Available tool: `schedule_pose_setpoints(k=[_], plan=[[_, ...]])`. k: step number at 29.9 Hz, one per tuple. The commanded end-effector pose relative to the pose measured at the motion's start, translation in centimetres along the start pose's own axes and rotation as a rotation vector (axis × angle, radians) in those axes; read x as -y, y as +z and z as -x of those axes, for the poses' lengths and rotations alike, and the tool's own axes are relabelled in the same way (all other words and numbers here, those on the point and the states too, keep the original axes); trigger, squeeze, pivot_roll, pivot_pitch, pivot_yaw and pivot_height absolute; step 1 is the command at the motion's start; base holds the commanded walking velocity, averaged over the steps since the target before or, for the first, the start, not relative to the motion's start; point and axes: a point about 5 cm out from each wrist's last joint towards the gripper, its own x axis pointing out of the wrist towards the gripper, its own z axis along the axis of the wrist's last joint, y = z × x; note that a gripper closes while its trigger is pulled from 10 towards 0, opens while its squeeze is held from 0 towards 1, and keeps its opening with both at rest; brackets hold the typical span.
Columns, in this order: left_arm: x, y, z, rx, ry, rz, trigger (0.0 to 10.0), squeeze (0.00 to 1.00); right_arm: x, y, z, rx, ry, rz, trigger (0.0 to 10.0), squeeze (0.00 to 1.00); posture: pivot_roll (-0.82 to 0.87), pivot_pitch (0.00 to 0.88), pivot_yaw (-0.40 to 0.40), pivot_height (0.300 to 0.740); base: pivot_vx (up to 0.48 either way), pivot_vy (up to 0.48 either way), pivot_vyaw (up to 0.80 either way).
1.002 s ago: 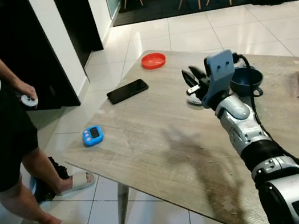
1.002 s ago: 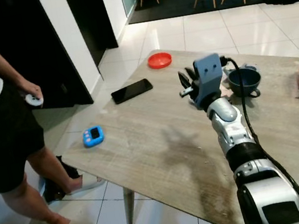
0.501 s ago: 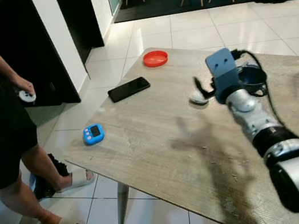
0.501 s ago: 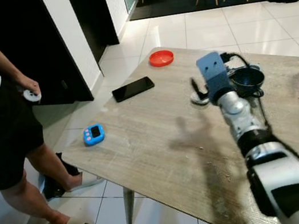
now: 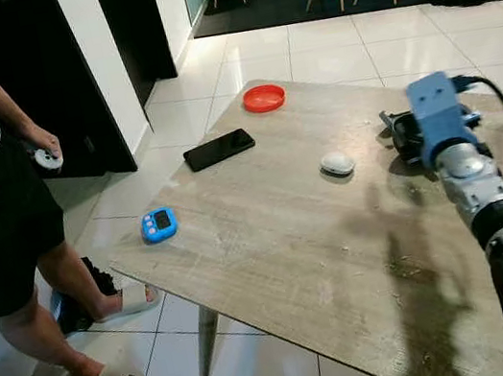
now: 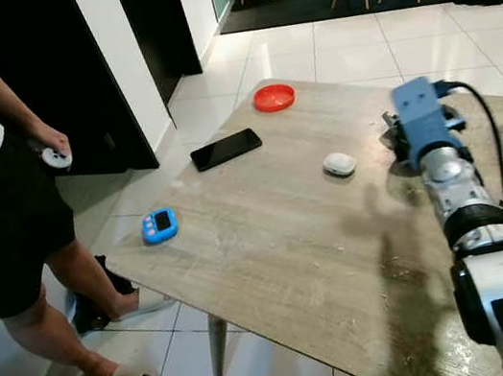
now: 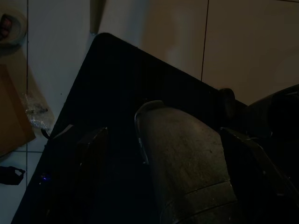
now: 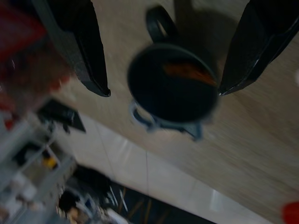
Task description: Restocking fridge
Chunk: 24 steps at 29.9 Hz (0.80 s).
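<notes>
On the table, dark handled bowl, right hand spread above

We hold our right arm stretched forward over the far right part of the table, its silver forearm running up from the lower right to the blue camera block at the wrist. In the right wrist view our right gripper has its two black fingers spread wide apart with nothing between the pads. Our left arm hangs idle in the dark, where the left wrist view gives us a black finger on either side.
</notes>
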Motion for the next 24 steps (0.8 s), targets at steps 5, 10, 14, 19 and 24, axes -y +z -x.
schedule_pose_setpoints(k=[5, 10, 14, 19, 24], plan=[[0.5, -2.2, 0.5, -0.073, -0.038, 0.017, 10.0, 0.00, 0.8, -2.6, 0.6, -0.107, -0.022, -0.146, 10.0, 0.00, 0.08, 0.020, 0.035, 0.740, 0.000, 0.000, 0.00], [0.4, -2.4, 0.6, -0.076, -0.041, 0.016, 10.0, 0.00, 0.9, -3.3, 0.8, -0.116, -0.007, -0.283, 10.0, 0.00, 0.08, 0.027, 0.041, 0.740, 0.000, 0.000, 0.00], [0.3, -2.6, 0.8, -0.079, -0.041, 0.017, 10.0, 0.00, 0.8, -3.5, 0.9, -0.111, 0.015, -0.346, 10.0, 0.00, 0.08, 0.032, 0.042, 0.740, 0.000, 0.000, 0.00], [0.2, -2.9, 0.9, -0.080, -0.041, 0.023, 10.0, 0.00, 0.6, -3.8, 1.0, -0.119, 0.022, -0.355, 10.0, 0.00, 0.10, 0.051, 0.041, 0.740, 0.000, 0.000, 0.00], [0.3, -3.4, 1.1, -0.078, -0.044, 0.030, 10.0, 0.00, 0.0, -4.0, 1.1, -0.125, 0.045, -0.351, 10.0, 0.00, 0.11, 0.072, 0.043, 0.740, 0.000, 0.000, 0.00]])
